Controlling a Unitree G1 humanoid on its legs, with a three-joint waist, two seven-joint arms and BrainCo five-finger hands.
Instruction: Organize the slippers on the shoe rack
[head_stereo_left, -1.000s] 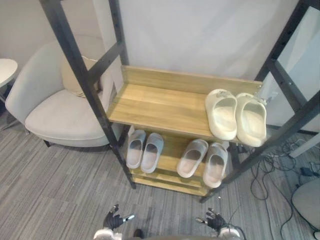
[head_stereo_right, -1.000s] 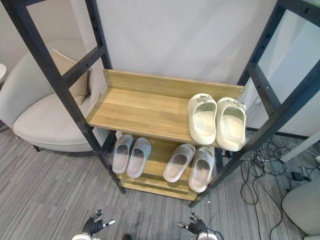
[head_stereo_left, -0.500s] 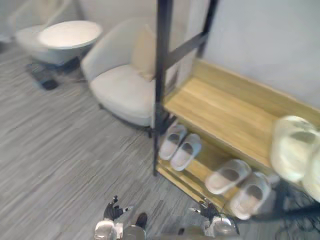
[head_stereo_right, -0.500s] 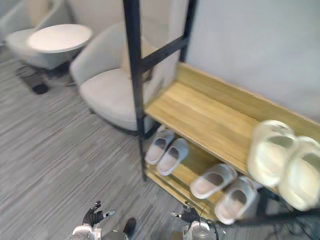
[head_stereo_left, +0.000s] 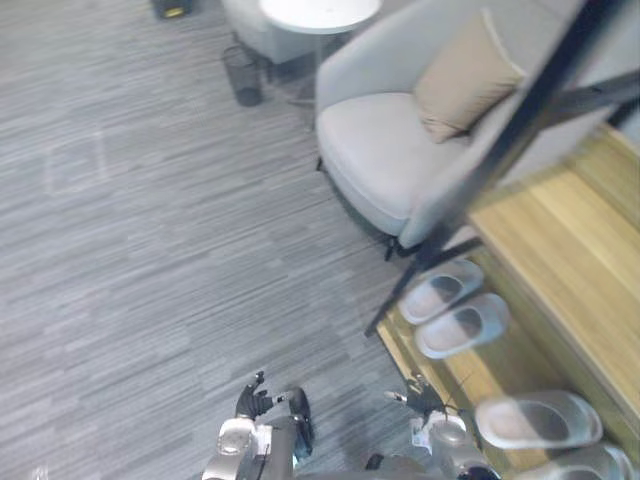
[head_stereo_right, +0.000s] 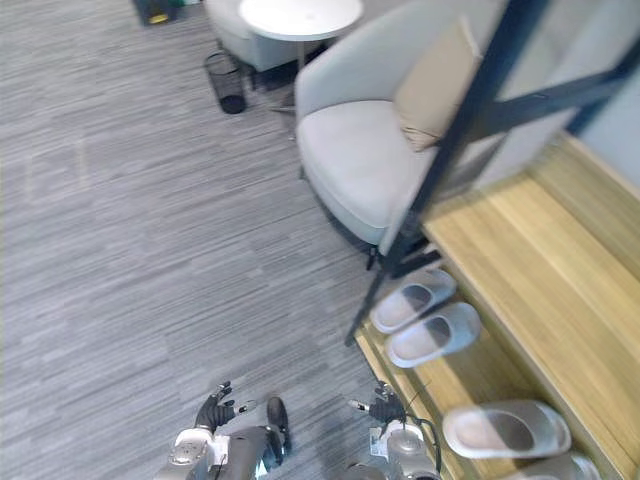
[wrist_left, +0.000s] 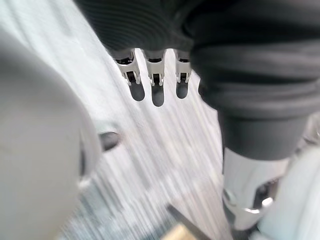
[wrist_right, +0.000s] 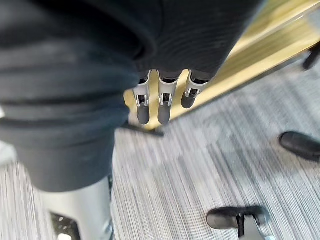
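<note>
Floor: grey striped carpet (head_stereo_left: 150, 250) lies open left of the black-framed wooden shoe rack (head_stereo_left: 565, 250).
Edge: the rack's front post (head_stereo_left: 520, 130) crosses a pale upholstered armchair (head_stereo_left: 390, 150).
Slippers: grey foam pair (head_stereo_left: 440, 292) on the low shelf; another pale slipper (head_stereo_left: 538, 420) beside it, its mate cut off.
Hands: left hand (head_stereo_left: 250, 400) and right hand (head_stereo_left: 420, 398) hang low, fingers relaxed and empty.

Head views: soft, even indoor light, no glare. Floor (head_stereo_left: 150, 200) uniformly lit. Dark shadow under armchair (head_stereo_left: 380, 150) at 1 o'clock. Lower shelf of shoe rack (head_stereo_right: 540, 260) at 4 o'clock shaded. Round table (head_stereo_right: 300, 15) at 12 o'clock brightest
</note>
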